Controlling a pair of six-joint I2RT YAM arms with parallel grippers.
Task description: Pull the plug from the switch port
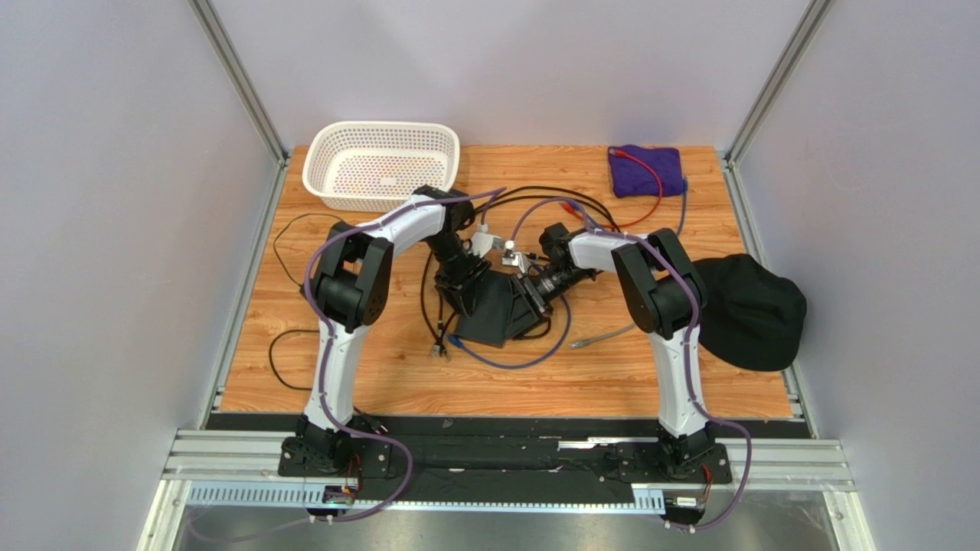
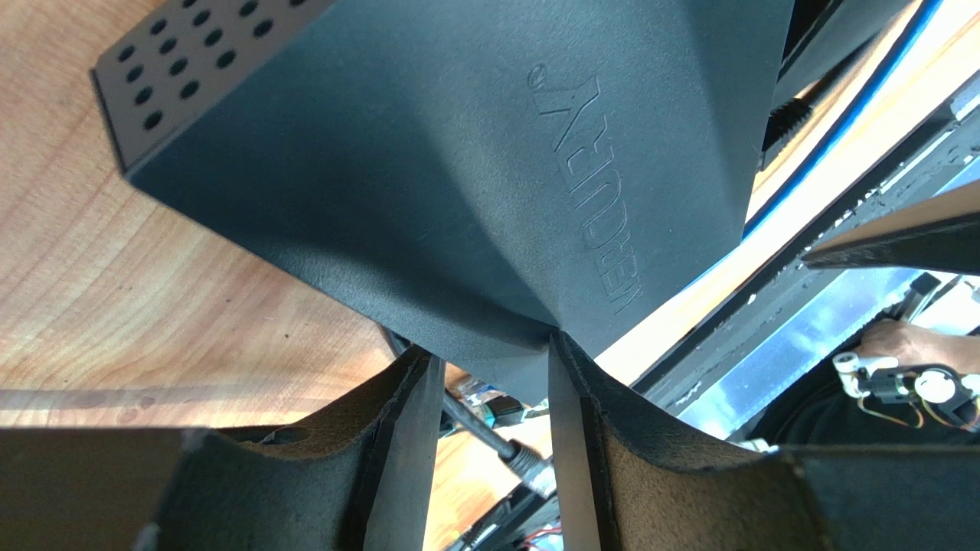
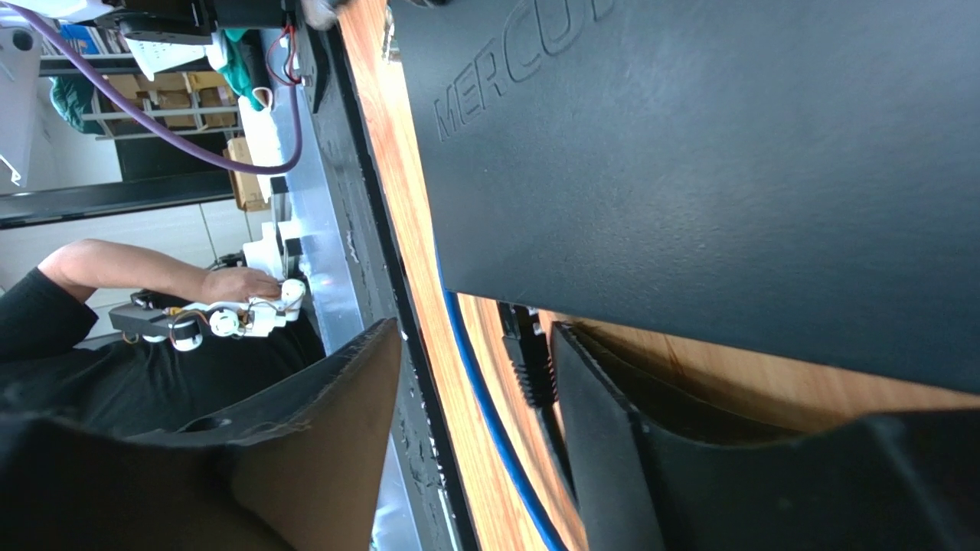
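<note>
The switch point(image 1: 492, 312) is a flat matte-black box lying mid-table between my two grippers. In the left wrist view the switch point(image 2: 437, 172) fills the frame, with vent holes and raised lettering. My left gripper point(image 2: 492, 350) is shut on its near corner, one finger on each face; it reaches in from the upper left point(image 1: 469, 279). My right gripper point(image 3: 474, 333) is open at the switch's point(image 3: 713, 172) right edge point(image 1: 538, 289). A black ribbed plug point(image 3: 527, 362) sits under that edge beside my right finger, with a blue cable point(image 3: 483, 413) between the fingers.
A white basket point(image 1: 380, 161) stands at the back left. A purple cloth point(image 1: 647, 170) with a red cable lies at the back right. A black cap point(image 1: 748, 310) sits at the right edge. The blue cable point(image 1: 523, 358) loops in front of the switch, and black cables point(image 1: 288, 344) trail left.
</note>
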